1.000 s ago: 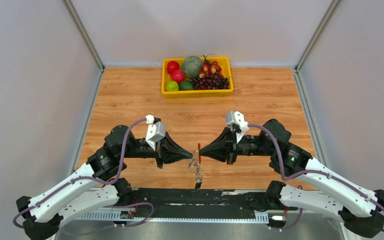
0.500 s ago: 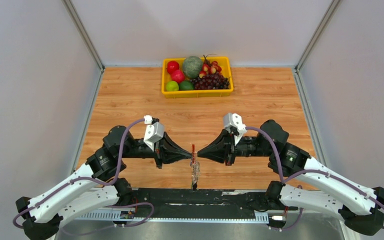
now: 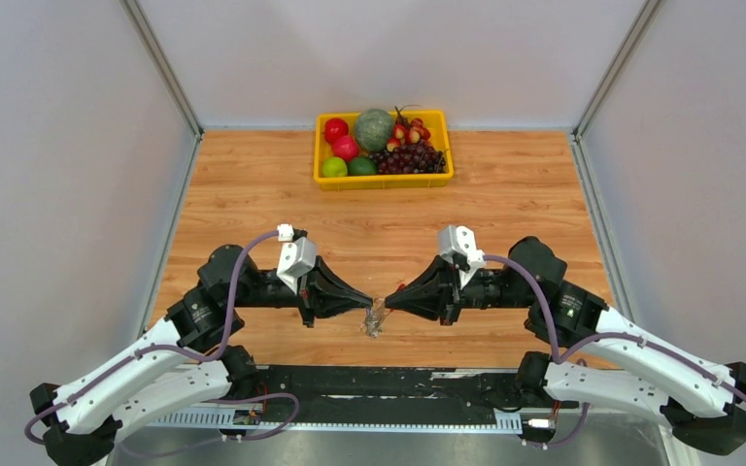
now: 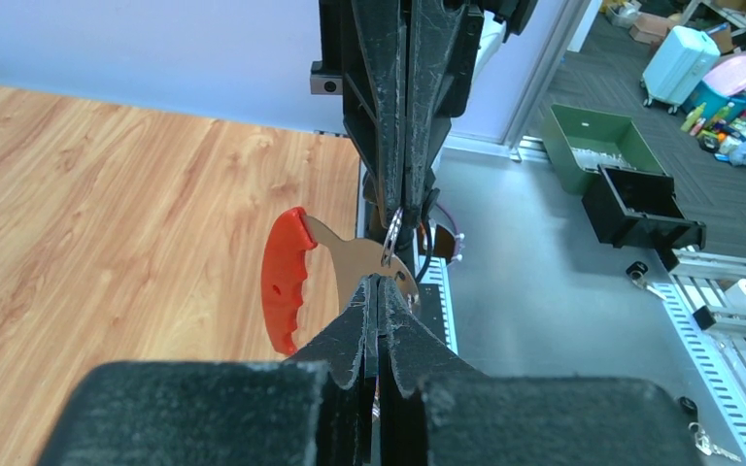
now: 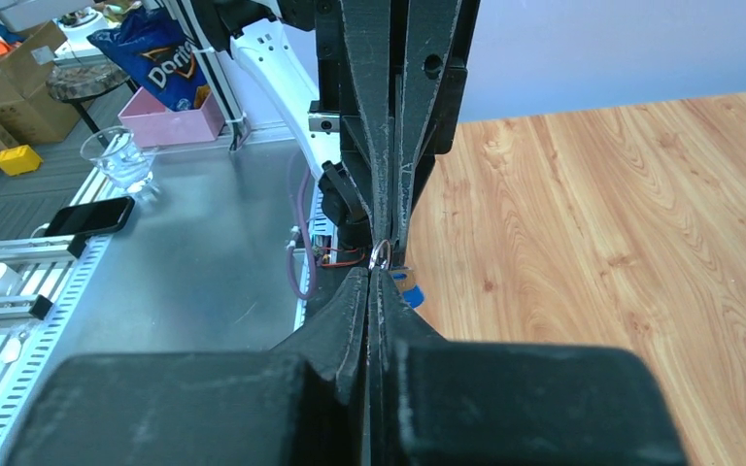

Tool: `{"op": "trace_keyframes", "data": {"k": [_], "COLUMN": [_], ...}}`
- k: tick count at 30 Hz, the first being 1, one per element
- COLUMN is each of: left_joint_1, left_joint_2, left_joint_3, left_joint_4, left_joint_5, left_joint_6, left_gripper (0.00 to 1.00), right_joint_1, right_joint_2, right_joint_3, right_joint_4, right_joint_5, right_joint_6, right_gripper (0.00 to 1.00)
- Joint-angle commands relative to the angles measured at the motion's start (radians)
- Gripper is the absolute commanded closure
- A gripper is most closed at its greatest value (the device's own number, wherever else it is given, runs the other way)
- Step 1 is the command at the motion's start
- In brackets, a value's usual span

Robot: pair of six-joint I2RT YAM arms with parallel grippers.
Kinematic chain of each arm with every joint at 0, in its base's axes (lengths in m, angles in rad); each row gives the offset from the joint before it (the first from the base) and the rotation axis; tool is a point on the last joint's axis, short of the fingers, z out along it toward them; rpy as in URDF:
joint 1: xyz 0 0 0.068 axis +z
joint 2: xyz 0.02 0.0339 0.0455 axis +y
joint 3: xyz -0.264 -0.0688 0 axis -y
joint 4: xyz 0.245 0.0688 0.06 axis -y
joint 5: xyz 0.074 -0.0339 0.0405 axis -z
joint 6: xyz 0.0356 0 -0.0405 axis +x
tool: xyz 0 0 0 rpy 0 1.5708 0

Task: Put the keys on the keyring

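My two grippers meet tip to tip above the table's near middle. My left gripper point(image 3: 371, 303) point(image 4: 379, 282) is shut at the keyring, in front of the silver blade of the red key point(image 4: 287, 277), whose red head sticks out toward the far side. The thin silver keyring point(image 4: 392, 229) point(image 5: 381, 254) sits between the two sets of tips and passes by the key's blade. My right gripper point(image 3: 389, 303) point(image 5: 377, 277) is shut on the keyring. The grey feathery charm point(image 3: 376, 321) hangs below the tips. A bit of the blue key point(image 5: 411, 291) shows just beside the right fingertips.
A yellow tray point(image 3: 384, 178) of fruit stands at the back middle of the wooden table point(image 3: 505, 194). The black base rail point(image 3: 379, 381) runs along the near edge under the grippers. Grey walls close in both sides.
The charm hung long below the tips a second ago and now hangs shorter, shifted left. The red key has turned from upright between the tips. Both grippers stay shut, tips together.
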Motion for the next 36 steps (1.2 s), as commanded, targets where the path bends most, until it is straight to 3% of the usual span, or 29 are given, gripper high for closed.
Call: {"op": "trace_keyframes", "data": {"k": [1,9,15,36], "left_joint_1": [-0.002,-0.001,-0.002,-0.002], "left_joint_2": [0.001,0.005,-0.002,-0.01], "left_joint_3": [0.043,0.056,0.061,0.077], "left_joint_4": [0.056,0.065,0.054,0.035], "left_joint_5": [0.022,0.045,0.041,0.025], "left_joint_6": [-0.019,-0.052,-0.057,-0.047], "left_gripper": [1.0,1.0,1.0,1.0], "right_joint_1": [0.031,0.136,0.182,0.256], "right_joint_2": [-0.02,-0.029,-0.041,-0.083], "right_joint_3": [0.025,0.007,0.0,-0.025], "right_joint_4": [0.041,0.036,0.049,0.039], "right_joint_5": [0.043,0.215,0.256,0.352], "right_joint_6": [-0.064,-0.229,-0.318,-0.332], "right_gripper": [1.0,1.0,1.0,1.0]}}
